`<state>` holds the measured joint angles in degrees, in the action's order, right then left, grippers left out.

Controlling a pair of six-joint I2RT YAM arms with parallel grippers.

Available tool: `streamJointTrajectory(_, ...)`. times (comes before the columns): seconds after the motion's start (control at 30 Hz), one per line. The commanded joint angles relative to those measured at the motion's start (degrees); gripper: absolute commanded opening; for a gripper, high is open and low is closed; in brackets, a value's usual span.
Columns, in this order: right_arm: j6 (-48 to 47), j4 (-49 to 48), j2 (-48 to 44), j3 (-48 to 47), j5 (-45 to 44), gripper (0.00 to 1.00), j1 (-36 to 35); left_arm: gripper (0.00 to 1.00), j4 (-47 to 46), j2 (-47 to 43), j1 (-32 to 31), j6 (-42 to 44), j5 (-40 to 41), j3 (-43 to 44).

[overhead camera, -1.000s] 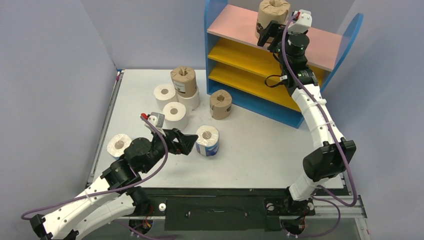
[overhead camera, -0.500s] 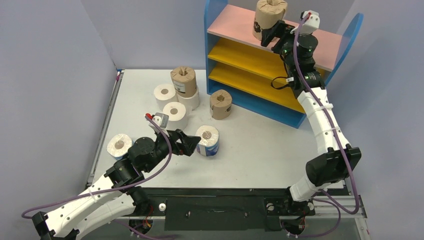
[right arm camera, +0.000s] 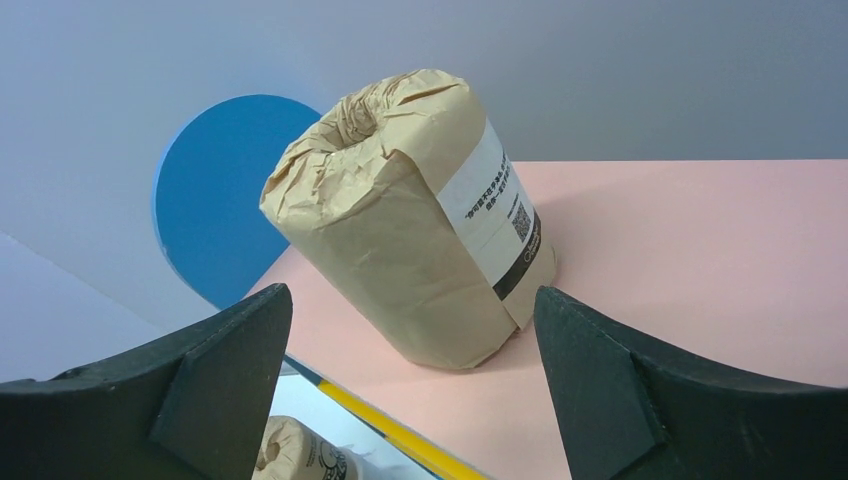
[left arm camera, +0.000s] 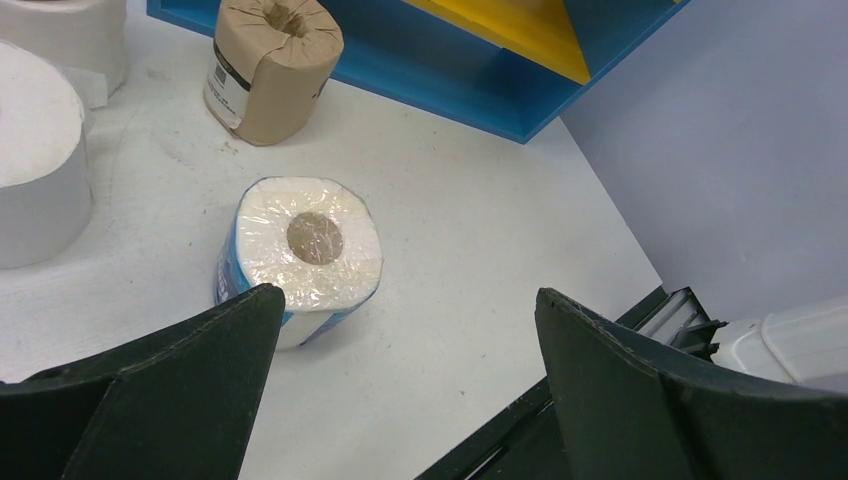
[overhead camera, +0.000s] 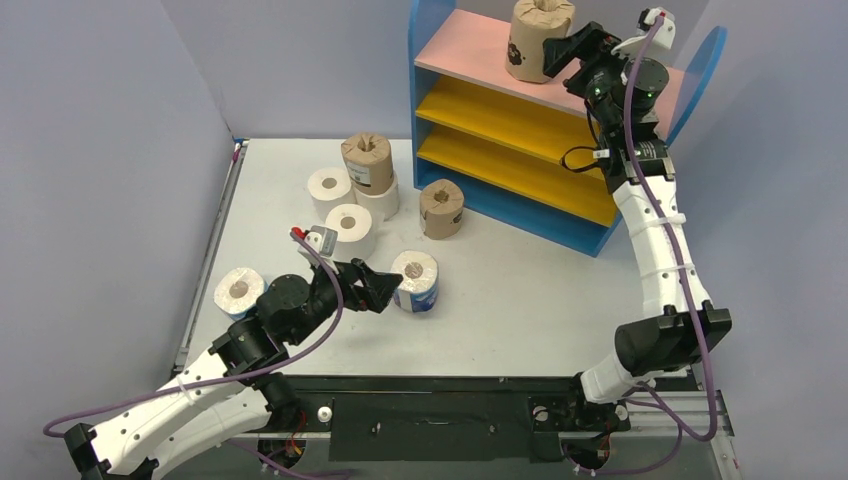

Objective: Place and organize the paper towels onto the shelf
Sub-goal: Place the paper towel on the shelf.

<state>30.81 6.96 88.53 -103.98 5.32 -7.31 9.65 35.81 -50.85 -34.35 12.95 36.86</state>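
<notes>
Your right pincer [overhead camera: 568,50] has backed away, jaws spread, leaving the brown roll [overhead camera: 538,38] standing on the shelf's pink top board [overhead camera: 465,52]. Your left pincer [overhead camera: 385,290], spread too, faces the blue-wrapped roll [overhead camera: 415,280] on the worktop [overhead camera: 520,290].

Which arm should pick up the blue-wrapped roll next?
Left. The left hand, open, sits beside the blue-wrapped roll; the right hand is up at the shelf's pink top board, by the brown roll.

**Free room on shelf and table**

The pink top board [overhead camera: 470,50] of the shelf [overhead camera: 425,60] is bare left of the brown roll [overhead camera: 538,38]. On the table [overhead camera: 520,290], open space lies right of the wrapped roll [overhead camera: 415,281]; the rolls [overhead camera: 350,228] behind it stand crowded together.
</notes>
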Motion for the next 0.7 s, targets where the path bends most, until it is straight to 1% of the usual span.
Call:
streamJointTrajectory(0.0,2.61,-2.06,3.72,-3.27,4.71,0.86,0.58,0.96,-2.66,-0.91,0.05,-0.24,-0.83,-0.37)
streamJointTrajectory(0.3,1.64,-1.77,10.22,-9.98,6.43,0.86,-0.84,0.96,-3.53,-0.99,0.05,1.22,-0.23,-0.14)
streamJointTrajectory(0.57,-1.89,1.28,15.07,-17.02,6.71,0.86,-3.48,0.96,-3.81,-0.44,0.09,2.0,-0.09,-0.46)
streamJointTrajectory(0.67,-2.16,2.08,16.29,-18.33,7.23,0.86,-4.28,0.96,-3.8,-0.47,0.13,2.42,-0.03,-0.47)
